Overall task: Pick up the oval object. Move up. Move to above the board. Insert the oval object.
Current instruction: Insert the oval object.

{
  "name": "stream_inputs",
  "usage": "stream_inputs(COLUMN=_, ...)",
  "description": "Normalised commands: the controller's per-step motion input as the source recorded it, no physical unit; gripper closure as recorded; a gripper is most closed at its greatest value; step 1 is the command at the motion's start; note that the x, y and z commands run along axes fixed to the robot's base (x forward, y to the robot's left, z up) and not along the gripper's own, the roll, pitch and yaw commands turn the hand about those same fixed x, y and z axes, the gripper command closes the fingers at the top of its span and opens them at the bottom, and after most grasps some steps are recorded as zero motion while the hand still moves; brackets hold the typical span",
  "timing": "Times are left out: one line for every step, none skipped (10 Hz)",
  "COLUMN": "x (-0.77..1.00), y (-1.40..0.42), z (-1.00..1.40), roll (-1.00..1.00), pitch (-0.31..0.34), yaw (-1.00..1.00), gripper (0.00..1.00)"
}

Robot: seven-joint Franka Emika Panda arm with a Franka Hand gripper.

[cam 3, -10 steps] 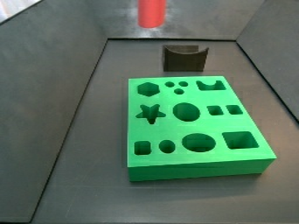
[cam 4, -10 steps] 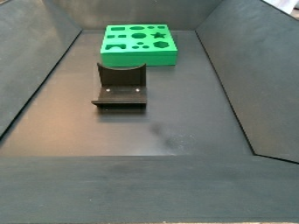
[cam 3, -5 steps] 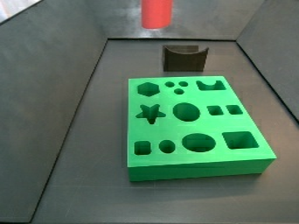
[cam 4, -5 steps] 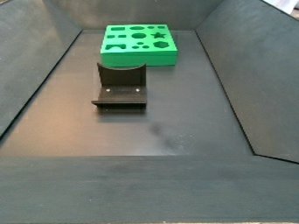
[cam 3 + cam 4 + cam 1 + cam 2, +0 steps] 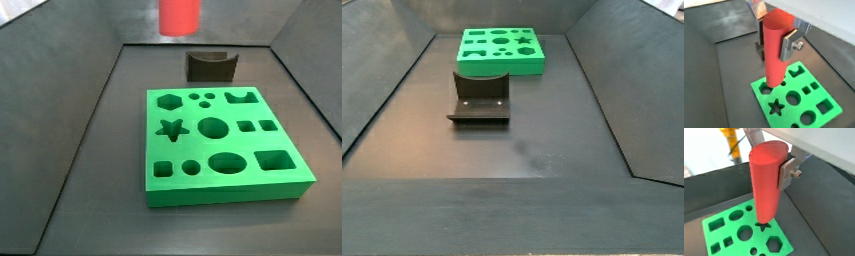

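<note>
We start with the board (image 5: 225,145), which sits where it sat a second ago: right of centre in one side view, and near the top centre of the other (image 5: 501,51), flat on the dark floor with all its holes empty. The fixture (image 5: 480,98) also stays put, lower down toward the centre of the second side view and just behind the board in the other (image 5: 211,65). What changes is the peg (image 5: 179,15): at the top edge of a side view its red lower end shows slightly more over the last second, but we read it as holding its height, clear of floor and board alike. Both wrist views show the peg (image 5: 775,50) upright, clamped between the gripper (image 5: 769,163) plates, one silver finger (image 5: 789,44) pressed against its side; the claw is closed on the peg, not empty. In those views the peg's lower tip hangs in front of the board (image 5: 724,228), but well above it. We judge that the pick is done and the lift is finished; the carry over the board comes next, and we cannot yet tell which oval hole the tip lines up with.
</note>
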Motion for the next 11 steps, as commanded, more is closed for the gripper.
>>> stream_inputs(x=0.0, y=0.0, z=-0.11, roll=0.0, pitch=-0.016, yaw=-1.0, gripper=1.0)
stream_inputs(x=0.0, y=0.0, z=-0.11, roll=0.0, pitch=-0.017, yaw=-1.0, gripper=1.0)
stream_inputs(x=0.0, y=0.0, z=-0.11, roll=0.0, pitch=-0.014, yaw=-1.0, gripper=1.0)
stream_inputs(x=0.0, y=0.0, z=-0.11, roll=0.0, pitch=-0.014, yaw=-1.0, gripper=1.0)
stream_inputs(x=0.0, y=0.03, z=0.0, roll=0.0, pitch=0.0, yaw=0.0, gripper=1.0)
stream_inputs(x=0.0, y=-0.04, z=-0.08, roll=0.0, pitch=-0.009, yaw=0.04, gripper=1.0)
stream_inputs(x=0.22, y=-0.12, z=-0.18, roll=0.0, pitch=-0.027, yaw=0.11, gripper=1.0)
stream_inputs(x=0.29, y=-0.23, z=-0.14, roll=0.0, pitch=-0.003, yaw=0.13, gripper=1.0)
stream_inputs(x=0.33, y=-0.24, z=-0.11, roll=0.0, pitch=0.0, yaw=0.1, gripper=1.0)
stream_inputs(x=0.33, y=-0.27, z=-0.16, roll=0.04, pitch=0.0, yaw=0.08, gripper=1.0)
stream_inputs(x=0.3, y=-0.25, z=-0.25, roll=0.17, pitch=0.019, yaw=0.04, gripper=1.0)
